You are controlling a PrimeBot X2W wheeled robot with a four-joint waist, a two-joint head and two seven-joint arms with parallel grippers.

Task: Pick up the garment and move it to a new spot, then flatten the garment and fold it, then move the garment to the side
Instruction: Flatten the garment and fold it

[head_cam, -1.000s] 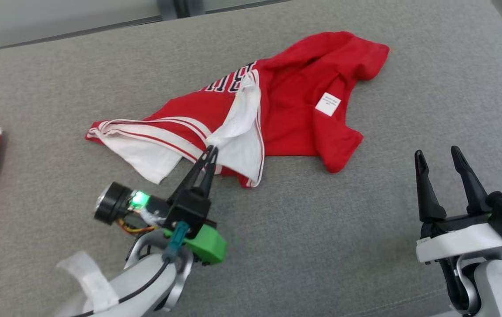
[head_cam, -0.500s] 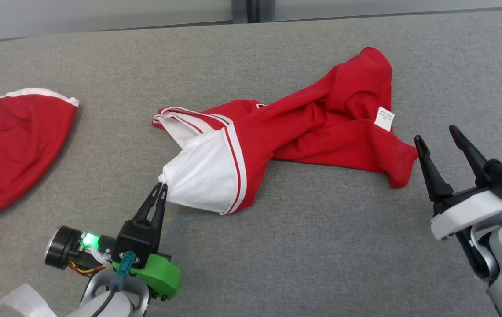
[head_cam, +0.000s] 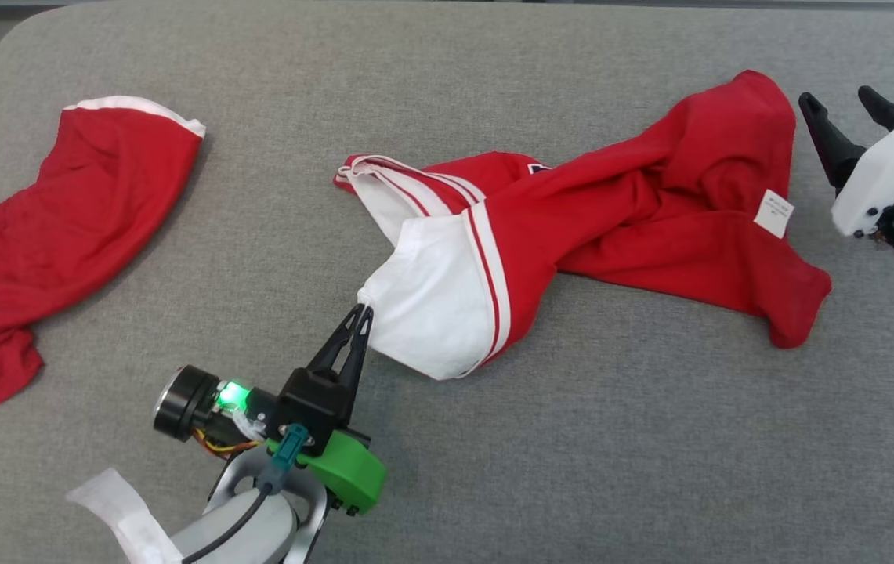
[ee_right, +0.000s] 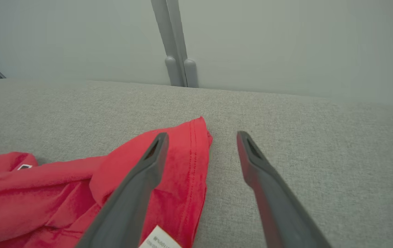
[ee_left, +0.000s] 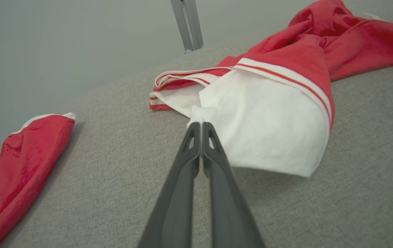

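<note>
The garment (head_cam: 650, 211) is a red shirt with a white, red-striped sleeve, lying stretched and twisted across the grey cushion (head_cam: 572, 470). My left gripper (head_cam: 364, 313) is shut on the corner of the white sleeve, which the left wrist view shows pinched at the tips (ee_left: 201, 124) with the garment (ee_left: 268, 113) trailing away behind. My right gripper (head_cam: 837, 95) stands open at the far right, just beyond the garment's red end. In the right wrist view its fingers (ee_right: 202, 135) straddle the hem corner of the garment (ee_right: 44, 193) from above, holding nothing.
A second red garment (head_cam: 63, 227) with a white edge lies at the left of the cushion, also seen low left in the left wrist view (ee_left: 17, 172). A white label (head_cam: 776, 213) shows on the shirt's right part. A grey wall (ee_right: 286, 44) stands behind the cushion.
The head camera has shifted. My left gripper, still shut on the white sleeve, has dragged the garment into a long stretched shape. My right gripper has moved up to the garment's far right end.
</note>
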